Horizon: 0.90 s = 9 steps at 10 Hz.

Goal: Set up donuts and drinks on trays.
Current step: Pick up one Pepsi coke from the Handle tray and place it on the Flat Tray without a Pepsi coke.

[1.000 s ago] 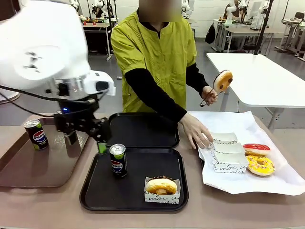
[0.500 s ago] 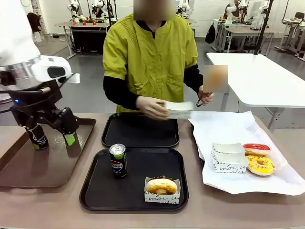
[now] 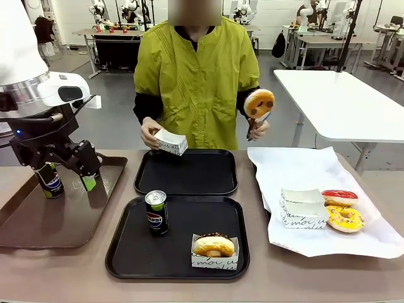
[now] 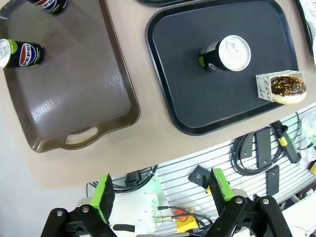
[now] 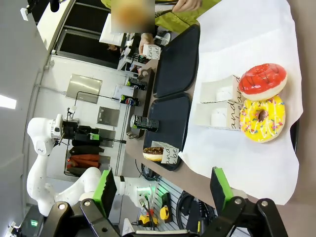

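**Tray set-up: one of two trays furnished**

Near matte black plastic tray (image 3: pixel 189 235): one slim black Pepsi can (image 3: pixel 156 213), upright, and one chocolate-iced ring donut (image 3: pixel 213 245) in a white paper holder. Judged complete.

Far matte black tray (image 3: pixel 186 172): bare. Above it the person held a tan donut with a few dark spots on tongs (image 3: pixel 259 103) and an empty white paper holder (image 3: pixel 170 142).

Left gripper (image 3: pixel 63 180): jaws wide apart, empty, over the glossy brown tray (image 3: pixel 38 227), near a spare can (image 3: pixel 49 181).

Right gripper (image 5: pixel 160 190): jaws wide apart, empty.

Outstanding: far tray's drink and donut.
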{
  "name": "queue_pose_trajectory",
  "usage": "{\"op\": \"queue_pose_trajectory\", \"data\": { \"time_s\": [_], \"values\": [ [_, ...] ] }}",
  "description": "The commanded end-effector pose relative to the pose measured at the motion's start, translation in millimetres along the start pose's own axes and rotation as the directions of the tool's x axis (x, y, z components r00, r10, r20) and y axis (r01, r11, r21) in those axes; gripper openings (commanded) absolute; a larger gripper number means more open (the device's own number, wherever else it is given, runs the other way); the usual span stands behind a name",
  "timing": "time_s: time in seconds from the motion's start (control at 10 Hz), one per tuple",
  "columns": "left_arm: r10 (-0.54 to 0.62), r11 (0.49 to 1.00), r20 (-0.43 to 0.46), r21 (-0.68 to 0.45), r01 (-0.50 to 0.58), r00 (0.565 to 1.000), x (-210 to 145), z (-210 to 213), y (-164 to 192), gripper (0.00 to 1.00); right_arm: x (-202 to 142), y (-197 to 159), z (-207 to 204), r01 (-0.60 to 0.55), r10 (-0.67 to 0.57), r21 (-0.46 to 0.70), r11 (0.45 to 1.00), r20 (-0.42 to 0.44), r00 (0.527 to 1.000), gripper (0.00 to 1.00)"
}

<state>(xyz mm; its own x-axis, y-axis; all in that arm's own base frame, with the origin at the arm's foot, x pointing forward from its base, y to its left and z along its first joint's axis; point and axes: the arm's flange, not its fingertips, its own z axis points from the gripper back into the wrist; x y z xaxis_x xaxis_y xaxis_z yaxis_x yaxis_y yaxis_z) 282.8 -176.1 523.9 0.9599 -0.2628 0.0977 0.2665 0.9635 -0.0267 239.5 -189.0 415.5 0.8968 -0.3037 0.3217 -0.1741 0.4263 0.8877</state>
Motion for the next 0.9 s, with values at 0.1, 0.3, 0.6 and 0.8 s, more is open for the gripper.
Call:
{"op": "queue_pose_trajectory", "data": {
  "time_s": [0.1, 0.3, 0.6, 0.8],
  "values": [
    [-0.005, 1.0, -0.001, -0.012, 0.005, 1.0, -0.8, 0.5, -1.8, 1.0, -0.2, 0.0, 0.4, -0.005, 0.005, 0.011, 1.0, 0.002, 1.0, 1.0],
    [-0.039, 0.999, 0.028, 0.01, 0.038, 0.999, 17.4, 5.6, 1.5, 1.0, -0.2, 0.0, 0.4, -0.005, 0.005, 0.011, 1.0, 0.002, 1.0, 1.0],
    [0.185, 0.983, 0.127, -0.025, -0.184, 0.974, 79.8, 29.4, 88.9, 1.0, -0.2, 0.0, 0.4, -0.005, 0.005, 0.011, 1.0, 0.002, 1.0, 1.0],
    [0.254, 0.964, 0.163, 0.038, -0.263, 0.953, 105.3, 25.2, 143.2, 1.0, -0.2, 0.0, 0.4, -0.005, 0.005, 0.011, 1.0, 0.002, 1.0, 1.0]
  ]
}}
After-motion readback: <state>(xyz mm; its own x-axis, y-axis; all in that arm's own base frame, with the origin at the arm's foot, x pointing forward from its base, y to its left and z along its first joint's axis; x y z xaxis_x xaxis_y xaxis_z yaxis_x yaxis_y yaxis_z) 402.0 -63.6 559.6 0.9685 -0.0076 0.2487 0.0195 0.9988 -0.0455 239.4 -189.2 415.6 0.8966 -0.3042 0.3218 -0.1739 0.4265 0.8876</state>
